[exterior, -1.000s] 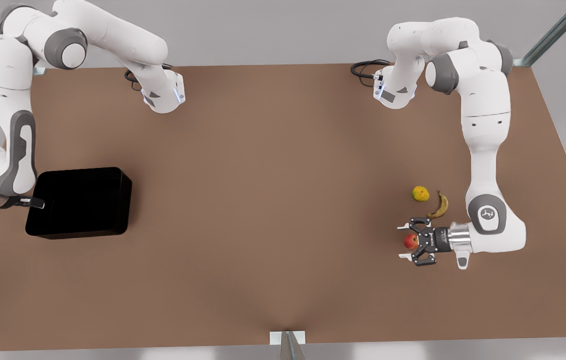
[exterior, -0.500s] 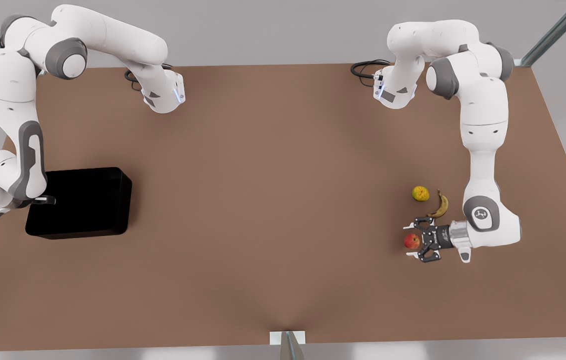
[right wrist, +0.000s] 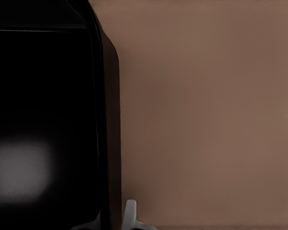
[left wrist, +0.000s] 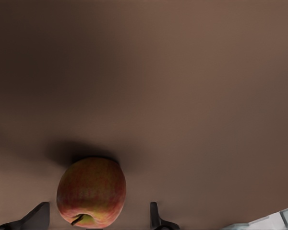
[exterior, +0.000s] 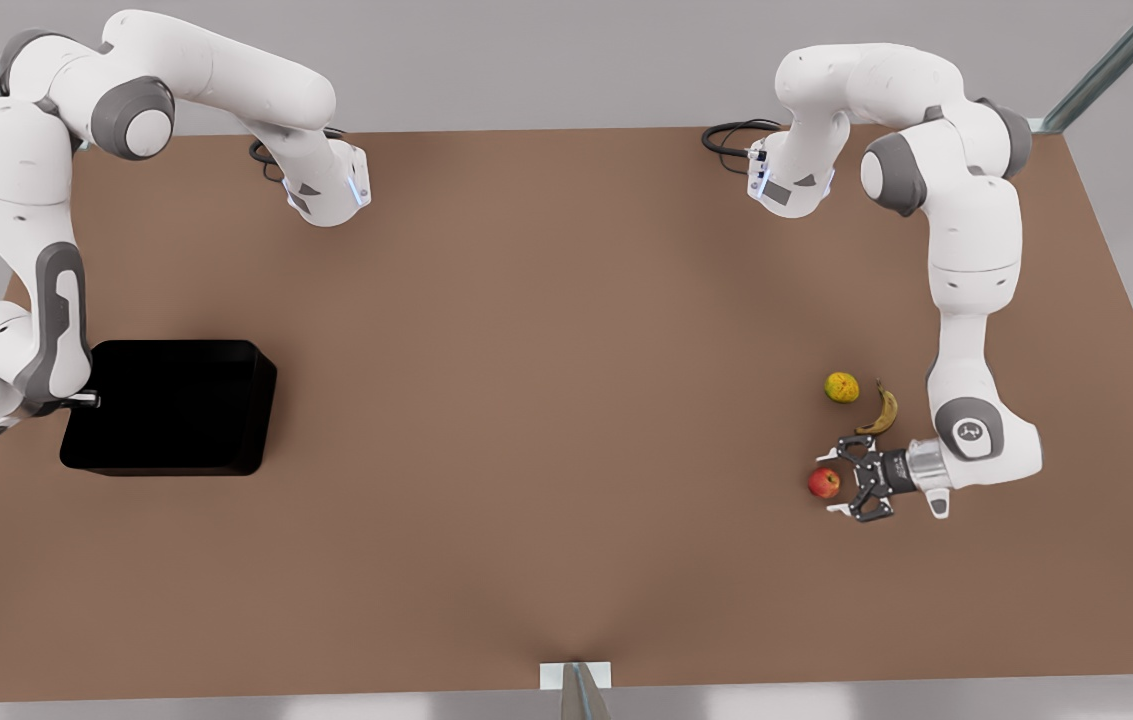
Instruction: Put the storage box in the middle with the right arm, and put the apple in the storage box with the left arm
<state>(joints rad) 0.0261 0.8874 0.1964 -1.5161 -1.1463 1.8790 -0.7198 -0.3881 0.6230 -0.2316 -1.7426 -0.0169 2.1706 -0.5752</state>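
The glossy black storage box (exterior: 171, 405) sits at the front view's left, near the table's edge. My right gripper (exterior: 86, 401) is shut on the box's wall; in the right wrist view one white finger (right wrist: 130, 214) lies against the outside of the box (right wrist: 38, 96). The small red apple (exterior: 823, 483) rests on the table at the front view's right. My left gripper (exterior: 834, 482) is open and level with it, a fingertip on each side. In the left wrist view the apple (left wrist: 91, 191) lies between the dark fingertips (left wrist: 155, 216), apart from both.
A yellow-green bumpy fruit (exterior: 842, 387) and a brownish banana (exterior: 881, 411) lie just behind the apple, close to the left arm's wrist. The brown table (exterior: 546, 400) stretches wide between the box and the fruits. A small mount (exterior: 575, 680) sits at the front edge.
The storage box has shifted a little toward the front view's right with the right gripper on its wall. The left gripper has sunk lower around the apple, still open.
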